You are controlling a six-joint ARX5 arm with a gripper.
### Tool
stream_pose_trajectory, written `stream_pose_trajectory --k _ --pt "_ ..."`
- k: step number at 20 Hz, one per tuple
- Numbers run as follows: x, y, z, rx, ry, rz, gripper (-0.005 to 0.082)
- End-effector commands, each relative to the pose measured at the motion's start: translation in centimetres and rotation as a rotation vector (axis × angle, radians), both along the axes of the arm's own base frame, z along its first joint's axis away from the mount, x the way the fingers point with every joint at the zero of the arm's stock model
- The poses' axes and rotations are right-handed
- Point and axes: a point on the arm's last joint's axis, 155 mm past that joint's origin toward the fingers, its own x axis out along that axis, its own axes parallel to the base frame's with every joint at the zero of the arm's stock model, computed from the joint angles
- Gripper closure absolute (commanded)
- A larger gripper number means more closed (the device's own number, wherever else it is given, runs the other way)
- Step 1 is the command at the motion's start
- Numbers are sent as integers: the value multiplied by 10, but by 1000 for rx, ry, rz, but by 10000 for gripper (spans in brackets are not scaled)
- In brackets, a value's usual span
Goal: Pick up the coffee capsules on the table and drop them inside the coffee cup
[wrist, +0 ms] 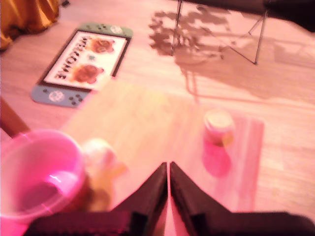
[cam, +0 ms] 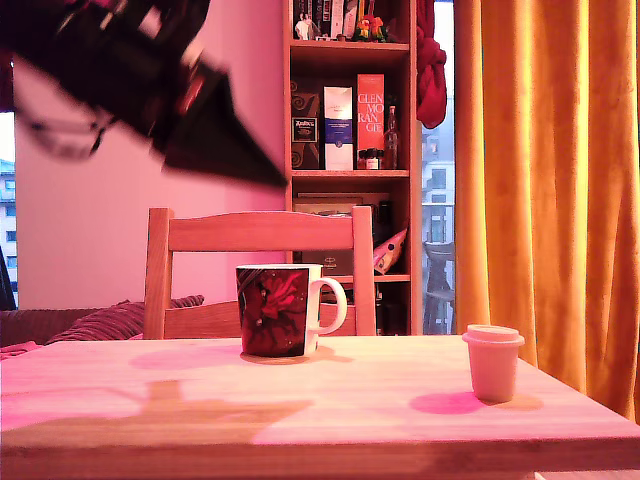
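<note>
Although only one capsule shows plainly, the small cream tapered plastic coffee capsule [cam: 493,362] stands on the light wooden plank counter [cam: 200,400], toward the exterior view's right and near the front edge, well apart from the large ceramic coffee cup with the dark red-and-black floral print and white handle [cam: 283,310], which sits farther back near the middle. The capsule looks light and thin-walled, probably stiff enough to take a gentle pinch but easy to dent or tip, and its smooth sides may slip. Its long axis is vertical; the wider rimmed end points up and the body narrows toward the counter, so a hold across the wall just under the rim should be the safest, letting the rim catch on the jaws. The cup is upright, mouth open upward, handle toward the exterior view's right; its inside is not clear enough to read. The black gripper [wrist: 168,169] hangs blurred above the counter, jaws clenched tip to tip with nothing between them, so they must part before any descent.
</note>
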Motion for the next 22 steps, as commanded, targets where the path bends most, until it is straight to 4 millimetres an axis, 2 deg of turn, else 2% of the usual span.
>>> stream_pose_trajectory --k 1,6,11,15,22 --pt "-13 -1 1 -36 -24 -16 793" --pt "-42 -4 -21 -108 10 -30 793" --pt "-67 -12 -40 -98 15 -72 793" --pt "-73 -17 -40 -93 0 -94 793" --pt "-65 -14 -48 -64 -3 -53 793"
